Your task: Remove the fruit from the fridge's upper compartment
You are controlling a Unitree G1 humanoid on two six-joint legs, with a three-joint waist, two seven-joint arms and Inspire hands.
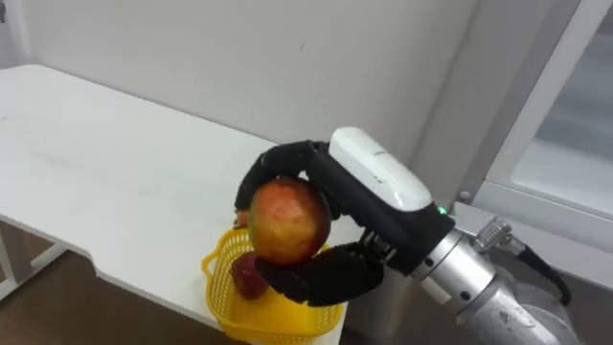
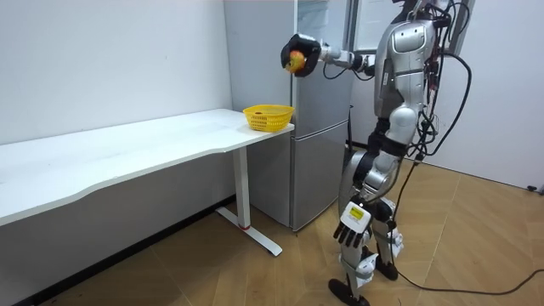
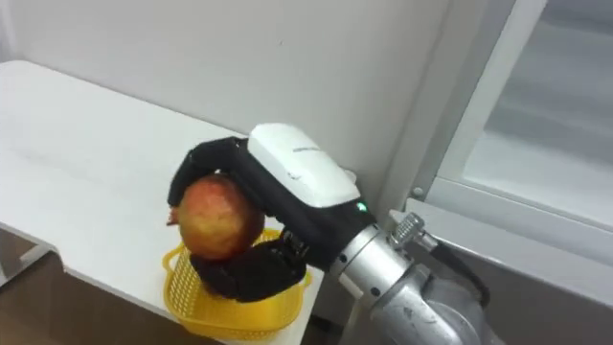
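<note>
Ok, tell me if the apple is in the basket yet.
Not in: the right hand grips the apple in the air above the basket. The room view shows a gap between them.

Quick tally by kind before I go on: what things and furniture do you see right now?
Apple: 1, held in the right hand
Yellow basket: 1
Red item inside it, partly hidden, kind unclear: 1
White table: 1
Fridge: 1
Total: 5

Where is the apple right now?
The apple is in the right hand, held above the yellow basket at the table's end.
</note>
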